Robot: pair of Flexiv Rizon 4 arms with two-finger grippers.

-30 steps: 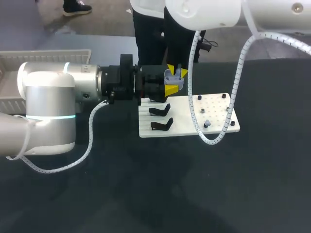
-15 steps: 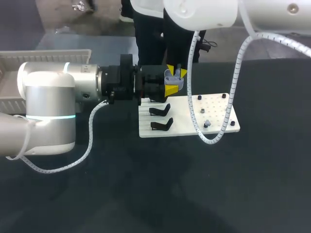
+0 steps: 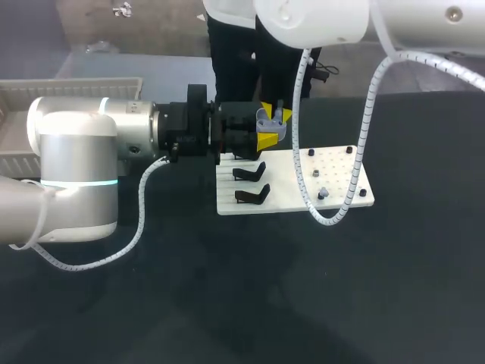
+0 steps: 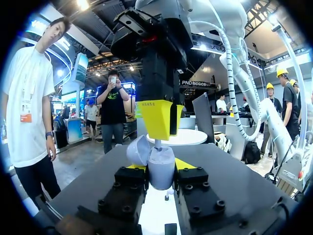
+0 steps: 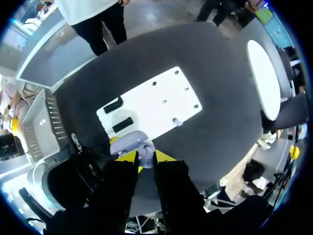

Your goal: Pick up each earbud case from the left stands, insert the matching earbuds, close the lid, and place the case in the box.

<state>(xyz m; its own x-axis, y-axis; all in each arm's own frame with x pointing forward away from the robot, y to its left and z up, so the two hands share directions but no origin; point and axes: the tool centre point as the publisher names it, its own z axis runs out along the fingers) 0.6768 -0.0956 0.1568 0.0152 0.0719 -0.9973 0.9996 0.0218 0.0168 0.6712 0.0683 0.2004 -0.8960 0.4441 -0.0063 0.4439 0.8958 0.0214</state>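
A lavender earbud case [image 3: 268, 123] with its lid open is held in the air over the back left of the white board [image 3: 341, 182]. My left gripper [image 3: 267, 138] is shut on it from the sides. In the left wrist view the case [image 4: 161, 171] sits between the yellow tips and its lid [image 4: 139, 150] tilts to one side. My right gripper [image 4: 160, 117] hangs straight above it, shut on a small earbud [image 4: 157, 143] whose stem meets the case's opening. A second earbud [image 3: 322, 193] rests on the board. Two black stands [image 3: 250, 173] are bare.
A white slatted box [image 3: 45, 95] sits at the table's far left, behind my left arm. The board carries several small black pegs [image 3: 348, 150] on its right half. My right arm's white cable [image 3: 356, 182] loops down over the board.
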